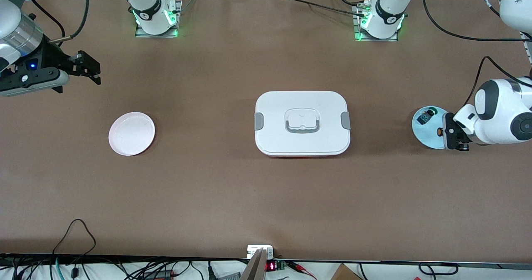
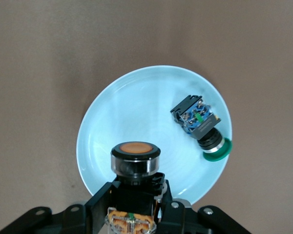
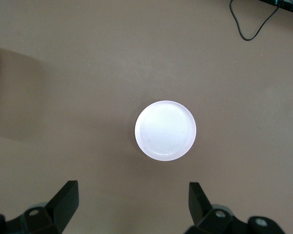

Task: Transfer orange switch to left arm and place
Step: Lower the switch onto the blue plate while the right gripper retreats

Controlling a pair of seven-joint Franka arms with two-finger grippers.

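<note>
At nine o'clock in the front view, the right end effector (image 1: pixel 92 69) hangs with fingers spread wide, waiting above the counter (image 1: pixel 208 188) near the pink plate (image 1: pixel 131 133). The box (image 1: pixel 302 123) sits at centre. At three o'clock, the left end effector (image 1: pixel 456 142) is clamped on the orange switch (image 2: pixel 135 163), over the blue plate (image 2: pixel 136 112) beside the green-capped switch (image 2: pixel 202 127). The switch looks light, rigid and smooth-sided; its squarer black body probably offers a surer hold than the round cap.

Pink plate (image 1: pixel 131 133), blue plate (image 1: pixel 428 132), green-capped switch (image 2: pixel 201 127)
</note>
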